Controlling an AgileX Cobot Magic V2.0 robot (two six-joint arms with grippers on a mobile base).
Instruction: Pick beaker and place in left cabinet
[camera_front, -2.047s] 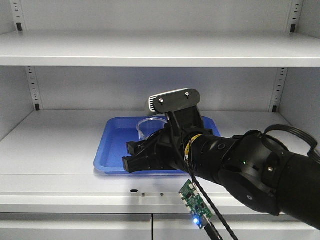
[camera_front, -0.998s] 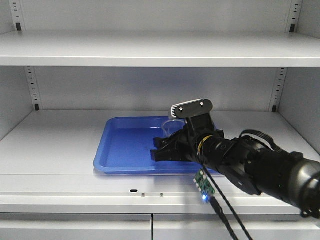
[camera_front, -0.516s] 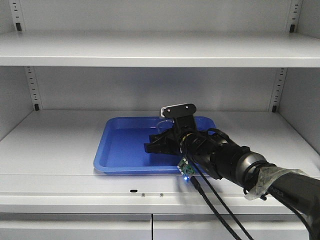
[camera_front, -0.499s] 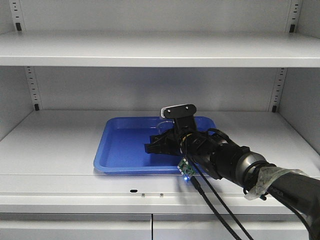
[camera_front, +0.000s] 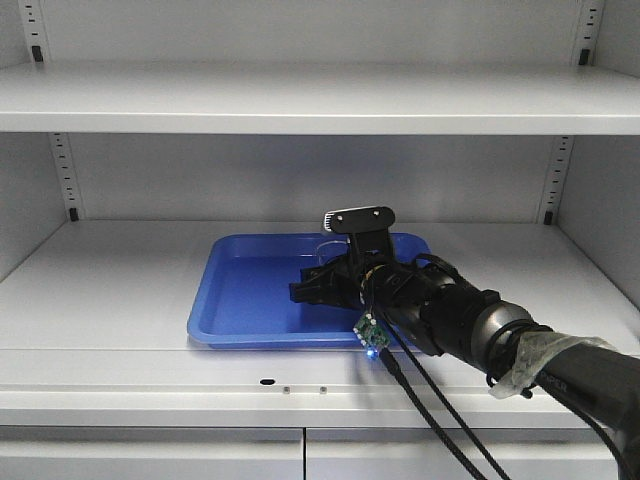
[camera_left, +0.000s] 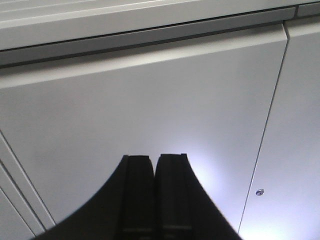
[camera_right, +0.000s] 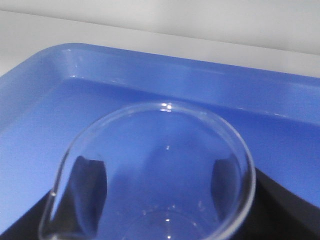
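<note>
Straddling the clear, round-rimmed glass beaker (camera_right: 150, 175) in a glossy blue tray (camera_front: 250, 290), the right hand (camera_front: 310, 290) stands open; left hand (camera_left: 152, 165) pinched shut, empty.

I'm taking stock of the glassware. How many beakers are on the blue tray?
1. The beaker stands upright on the blue tray, toward its back right, between the fingers of the right hand. The arm hides part of the tray, so another could be behind it.
</note>
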